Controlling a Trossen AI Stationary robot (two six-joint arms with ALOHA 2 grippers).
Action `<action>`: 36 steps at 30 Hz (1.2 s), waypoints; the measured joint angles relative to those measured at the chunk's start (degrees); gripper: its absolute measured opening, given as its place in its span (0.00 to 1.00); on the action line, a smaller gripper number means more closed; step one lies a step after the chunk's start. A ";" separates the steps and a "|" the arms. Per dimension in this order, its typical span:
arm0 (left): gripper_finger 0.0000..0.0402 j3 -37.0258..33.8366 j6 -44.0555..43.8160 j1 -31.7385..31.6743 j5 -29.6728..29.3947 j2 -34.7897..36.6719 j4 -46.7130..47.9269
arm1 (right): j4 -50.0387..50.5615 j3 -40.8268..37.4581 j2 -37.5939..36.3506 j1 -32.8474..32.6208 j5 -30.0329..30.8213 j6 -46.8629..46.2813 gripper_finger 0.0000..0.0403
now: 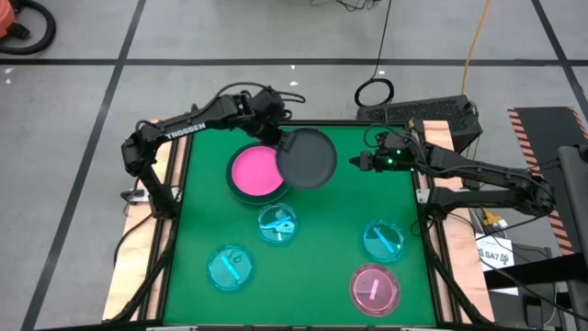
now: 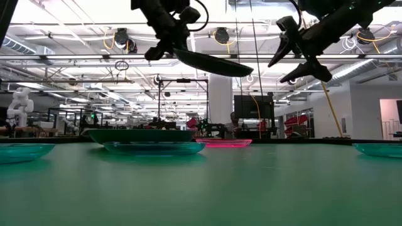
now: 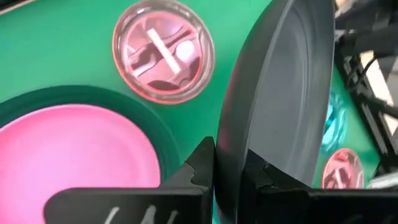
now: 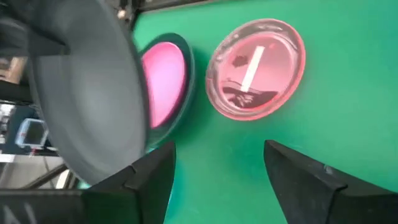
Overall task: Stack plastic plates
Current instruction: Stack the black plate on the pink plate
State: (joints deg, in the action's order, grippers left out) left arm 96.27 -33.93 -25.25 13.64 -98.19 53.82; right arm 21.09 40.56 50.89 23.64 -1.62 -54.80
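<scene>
Your left pincer [image 1: 276, 129] is clamped on the rim of a round dark grey plastic plate [image 1: 307, 157], held in the air just beside the bright pink plate [image 1: 255, 171], which already sits in a dark green plate. Your right pincer [image 1: 356, 162] stands apart, empty. Three cyan plates and the translucent pink ones remain unstacked on the green desk [image 1: 340, 230]. The low view and both wrist views show the lift.

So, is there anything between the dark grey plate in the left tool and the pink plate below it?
Nothing visible. The left tool holds the dark grey plate in the air, above and beside the bright pink plate; only open air separates them.
</scene>
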 joint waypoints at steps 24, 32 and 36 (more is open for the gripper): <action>0.06 -0.04 26.55 -14.42 -0.14 5.97 19.51 | 1.48 0.07 -0.01 0.00 -1.91 1.17 0.58; 0.06 -6.94 37.78 -17.15 1.55 6.34 19.05 | 1.48 0.07 -0.71 -0.13 -4.22 -0.49 0.58; 0.06 -11.00 39.80 -18.57 2.39 6.34 15.61 | 1.34 0.09 -0.93 -0.13 -4.33 -1.84 0.58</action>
State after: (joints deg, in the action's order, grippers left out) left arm 85.26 5.87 -43.82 16.03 -91.85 69.43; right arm 22.43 40.64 49.95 23.51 -5.95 -56.64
